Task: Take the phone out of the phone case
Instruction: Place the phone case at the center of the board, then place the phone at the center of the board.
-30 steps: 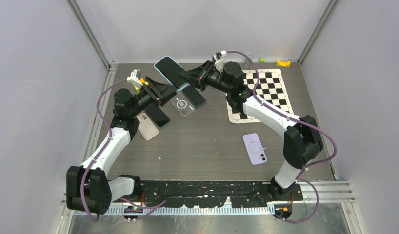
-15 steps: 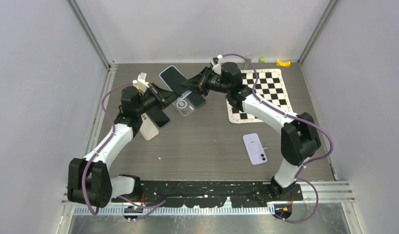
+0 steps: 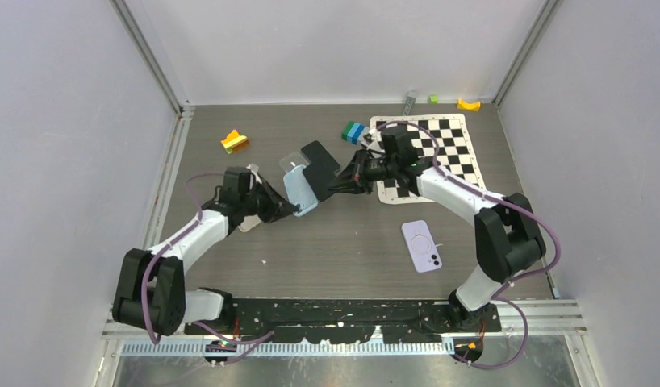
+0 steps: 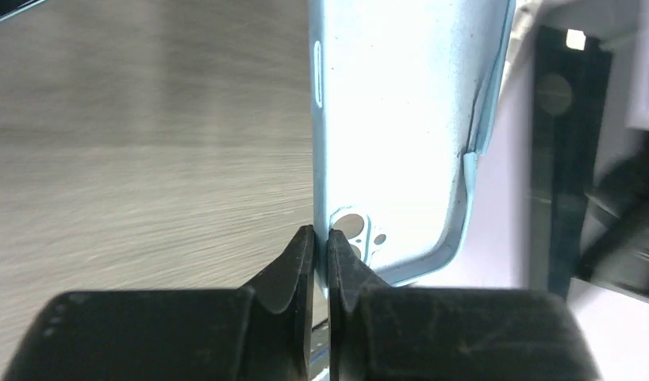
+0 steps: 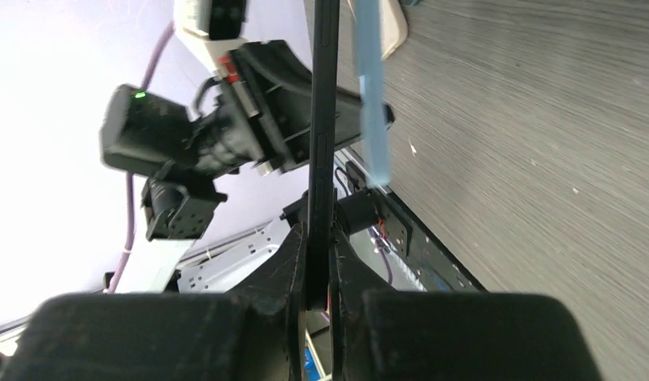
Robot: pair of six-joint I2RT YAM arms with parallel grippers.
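In the grippers: one blue case (image 3: 298, 190), one black phone (image 3: 320, 164).

phone case (image 3: 298, 193) light blue | phone (image 3: 320, 164) black | mat (image 3: 444, 145) black-white checks | table (image 3: 343, 242) grey wood-grain | block (image 3: 235, 142) orange-yellow

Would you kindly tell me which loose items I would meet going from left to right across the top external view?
Orange block → light blue case → black phone → blue and green block → purple phone → yellow piece.

Wood-grain table (image 3: 343, 242) with checkered mat (image 3: 452, 137), purple phone (image 3: 422, 246)
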